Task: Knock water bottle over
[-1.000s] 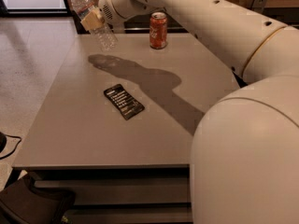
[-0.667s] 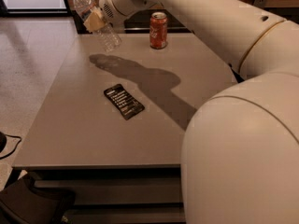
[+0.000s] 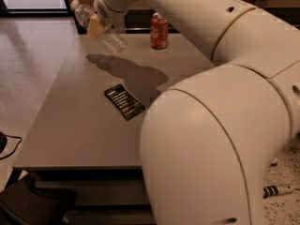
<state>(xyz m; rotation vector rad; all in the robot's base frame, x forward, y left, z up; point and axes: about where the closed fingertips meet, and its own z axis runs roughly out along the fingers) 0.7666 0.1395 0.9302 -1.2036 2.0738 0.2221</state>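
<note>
The water bottle (image 3: 111,38) is clear and ribbed with a white cap, and it is steeply tilted at the table's far left, cap up and to the left, base down and to the right. My gripper (image 3: 97,25) sits at the bottle's middle, at the end of the long white arm that reaches in from the right. A pale finger pad (image 3: 95,27) lies across the bottle's label band. The gripper looks shut on the bottle. The bottle's shadow falls on the table just below it.
An orange-red soda can (image 3: 159,31) stands upright at the table's far edge, right of the bottle. A black phone-like slab (image 3: 124,101) lies flat mid-table. The grey table (image 3: 70,125) has its left edge near the bottle. My arm's bulk fills the right foreground.
The bottle has tipped further toward lying flat, its cap lower and its base swung to the right. The gripper has stayed at its middle. The can and the black slab have not moved.
</note>
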